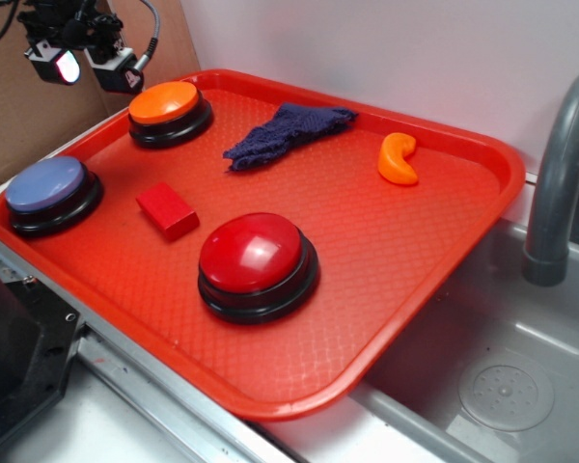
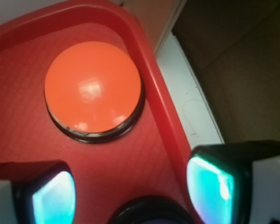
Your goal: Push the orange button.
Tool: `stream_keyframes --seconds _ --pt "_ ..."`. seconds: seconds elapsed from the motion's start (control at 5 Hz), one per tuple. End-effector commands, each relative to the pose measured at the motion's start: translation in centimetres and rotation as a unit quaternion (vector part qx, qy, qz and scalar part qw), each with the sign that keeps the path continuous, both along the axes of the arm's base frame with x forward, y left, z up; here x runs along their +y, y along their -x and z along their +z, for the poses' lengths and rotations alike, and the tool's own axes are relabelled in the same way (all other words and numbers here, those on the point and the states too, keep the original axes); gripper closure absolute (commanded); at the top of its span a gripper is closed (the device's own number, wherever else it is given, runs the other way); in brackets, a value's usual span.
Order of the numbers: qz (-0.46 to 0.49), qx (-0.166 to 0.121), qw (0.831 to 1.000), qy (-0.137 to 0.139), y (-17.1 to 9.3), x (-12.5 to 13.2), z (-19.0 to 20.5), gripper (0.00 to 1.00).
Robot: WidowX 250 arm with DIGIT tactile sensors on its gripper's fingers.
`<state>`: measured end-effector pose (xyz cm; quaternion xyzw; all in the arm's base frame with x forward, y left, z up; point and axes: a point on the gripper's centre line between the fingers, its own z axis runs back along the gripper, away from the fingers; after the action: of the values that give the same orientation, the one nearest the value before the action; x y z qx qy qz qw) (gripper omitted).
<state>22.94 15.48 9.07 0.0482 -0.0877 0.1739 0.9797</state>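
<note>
My exterior camera looks down at an angle across the whole red tray (image 1: 444,280) from its near corner. My wrist camera sits close, facing straight down. Both share the orange button (image 1: 165,101) (image 2: 92,86) at the exterior frame's upper left.

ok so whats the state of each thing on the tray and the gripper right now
orange button: upright on its black base, untouched, far left corner of the tray
gripper: open, empty, above the tray's far left edge
blue button: upright, untouched, near the left rim
red button: upright, untouched, nearest the camera
red block: lying flat
dark blue cloth: crumpled
orange curved piece: lying flat
red tray: flat beside the sink
</note>
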Motion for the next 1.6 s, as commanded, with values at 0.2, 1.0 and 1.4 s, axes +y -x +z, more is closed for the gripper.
stream_keyframes --seconds 0.2,1.0,1.4 --pt "0.009 -0.047 0.997 -0.052 -3.8 -0.3 0.3 0.0" --pt "0.106 -0.068 0.991 -0.052 -7.1 1.1 -2.2 0.0" --pt "0.094 -0.044 0.995 -0.015 -6.9 0.2 -4.1 0.0"
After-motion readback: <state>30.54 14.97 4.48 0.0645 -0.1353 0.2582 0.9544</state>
